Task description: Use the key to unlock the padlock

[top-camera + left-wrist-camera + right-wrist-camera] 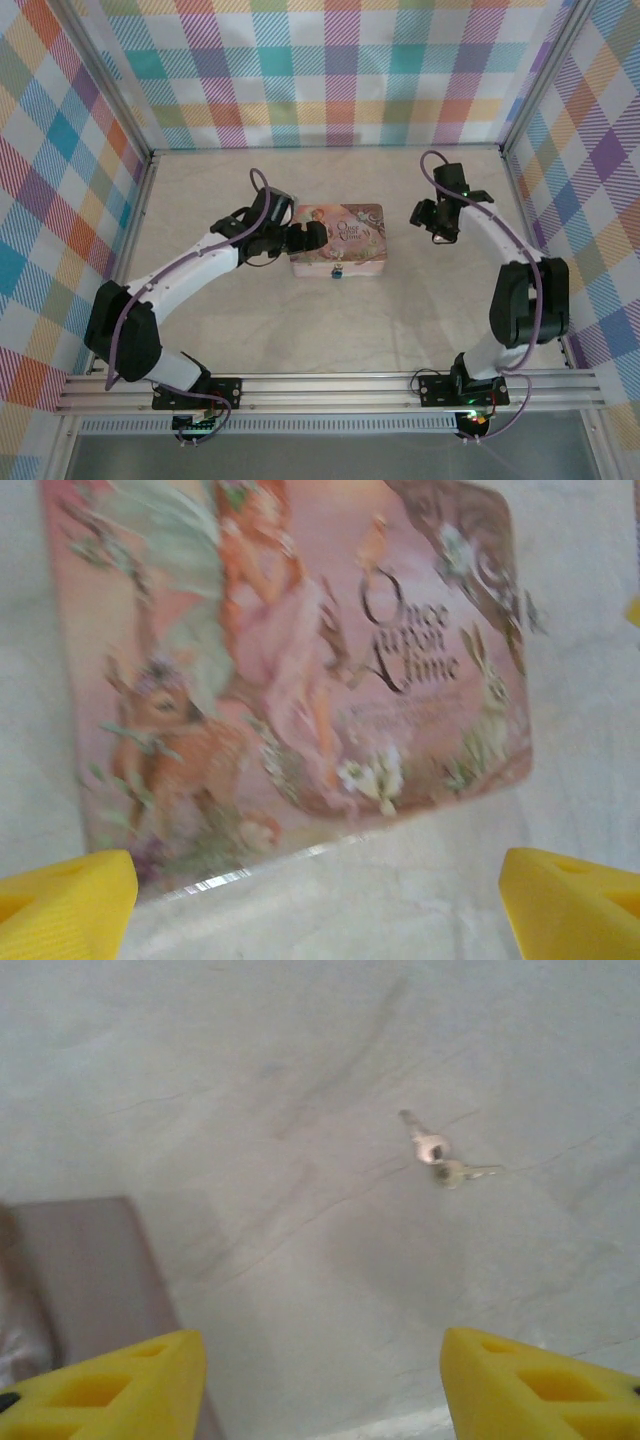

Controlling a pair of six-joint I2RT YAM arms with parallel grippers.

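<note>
Our left pincer (320, 910) is released: its yellow, wedge-shaped fingertips (65, 900) stand far apart with nothing between them, poised over one edge of the pink box (300, 660). The box is flat and rectangular with rounded corners. Its glossy lid is printed with a fawn, a rabbit, a red-haired figure and the words "Once upon a time". The lid is shut, so we cannot tell what it holds. From above, we see the padlock (340, 272) as a tiny speck at the middle of the box's near wall, too small for detail.

Our right pincer (320, 1380) is likewise released, with its yellow tips apart above the pale, faintly veined table (250, 1060). Ahead of it lie two small metal keys (440, 1158), joined together, flat on the table and well apart from the box.
</note>
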